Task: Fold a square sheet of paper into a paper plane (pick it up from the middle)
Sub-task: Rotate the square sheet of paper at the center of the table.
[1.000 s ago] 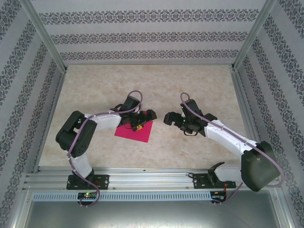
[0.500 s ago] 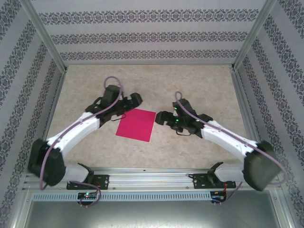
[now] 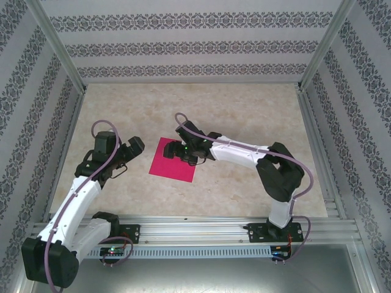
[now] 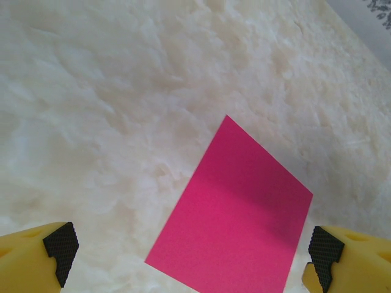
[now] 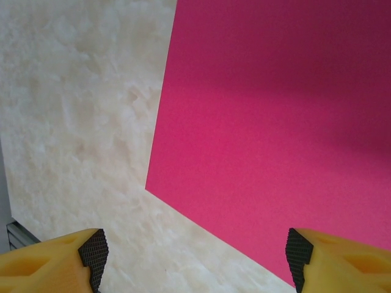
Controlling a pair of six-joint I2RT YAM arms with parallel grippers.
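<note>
Marbled table (image 3: 256,110), patterned walls (image 3: 183,49), pink sheet (image 3: 168,168) flat; left claw (image 4: 192,247), right claw (image 5: 195,247) released.

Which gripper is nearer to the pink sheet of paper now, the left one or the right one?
Right. The right gripper hangs above the sheet of paper, near its far edge. The left gripper is off to its left side, clear of it.

Paper (image 3: 174,170) lies flat on worktop (image 3: 244,110), approx. centre. R gripper (image 3: 171,154) over its far part; L gripper (image 3: 131,157) to its left, apart.
</note>
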